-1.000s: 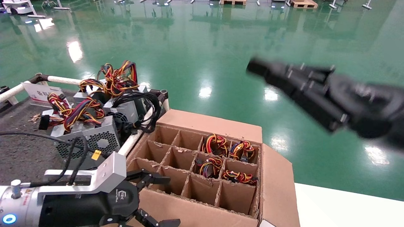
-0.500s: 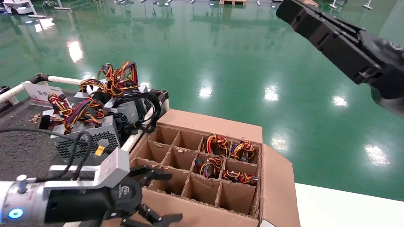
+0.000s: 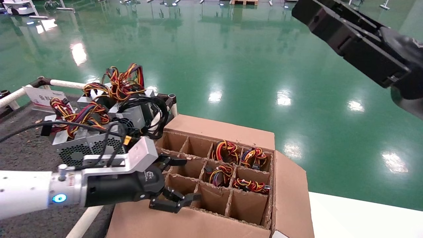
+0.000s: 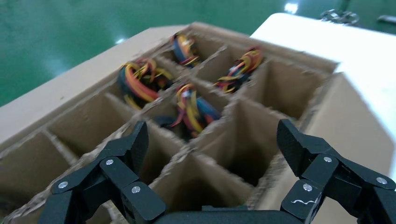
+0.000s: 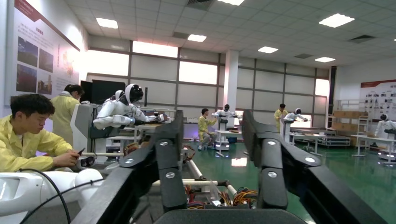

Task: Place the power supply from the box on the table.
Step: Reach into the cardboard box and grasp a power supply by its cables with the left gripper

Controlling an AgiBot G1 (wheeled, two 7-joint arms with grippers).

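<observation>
Power supply (image 3: 220, 174) wires in box (image 3: 290, 198) cell, left pincer (image 3: 178, 181) spread apart above, logo unreadable, right pincer (image 5: 212, 140) raised, parted.

Robotics training hall: glossy green floor (image 3: 231, 66) reflecting ceiling lights, yellow-coated workers (image 5: 28, 135) sitting beside white humanoid robots (image 5: 122, 109).

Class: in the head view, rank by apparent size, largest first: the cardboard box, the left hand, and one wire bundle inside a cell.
1. The box.
2. The left hand, open above the box; closeness enlarges it.
3. The wire bundle.
</observation>
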